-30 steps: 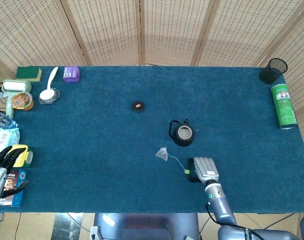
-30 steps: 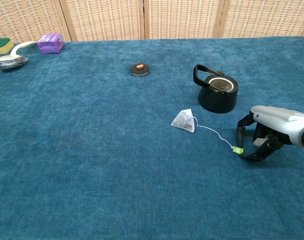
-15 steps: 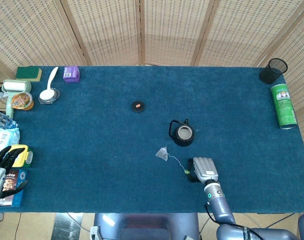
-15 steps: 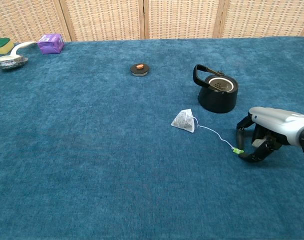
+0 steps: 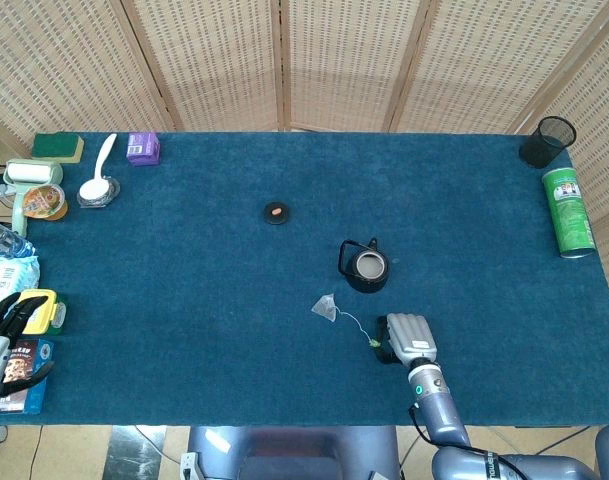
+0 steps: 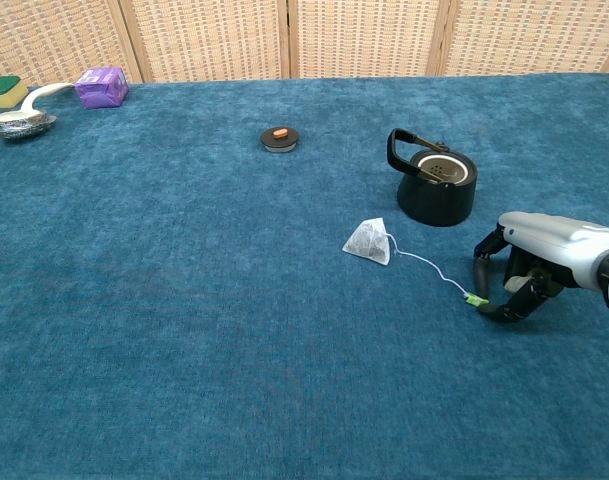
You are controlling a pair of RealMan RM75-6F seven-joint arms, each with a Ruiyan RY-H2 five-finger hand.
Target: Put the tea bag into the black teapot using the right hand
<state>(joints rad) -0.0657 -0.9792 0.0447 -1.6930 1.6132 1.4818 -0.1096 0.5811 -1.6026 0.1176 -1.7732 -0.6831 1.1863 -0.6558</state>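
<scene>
Just in front of the black teapot (image 6: pixel 436 186), toward the near left of it, the tea bag (image 6: pixel 368 242) lies flat on the blue table cloth (image 6: pixel 184 300), a small pale pyramid with its thin string (image 6: pixel 429 265) trailing off to a little green tag (image 6: pixel 475 299). At that tag, nearer the front edge than the teapot, sits the right hand (image 6: pixel 529 270), palm down with its dark fingers (image 6: pixel 481 262) curled toward the cloth; the fingertips are right at the tag, but whether they actually pinch it I cannot tell from either view. The teapot stands upright with no lid, its handle on the side away from the hand. Its lid (image 5: pixel 276 213) rests well apart, farther back and to the left of the teapot. Much farther left of the teapot, off the cloth's near corner, the left hand (image 5: pixel 6 335) hangs with fingers spread, holding nothing, among some packets. Far to the right of the teapot lie a green can (image 5: pixel 568 211) and a black mesh cup (image 5: pixel 548 141).
</scene>
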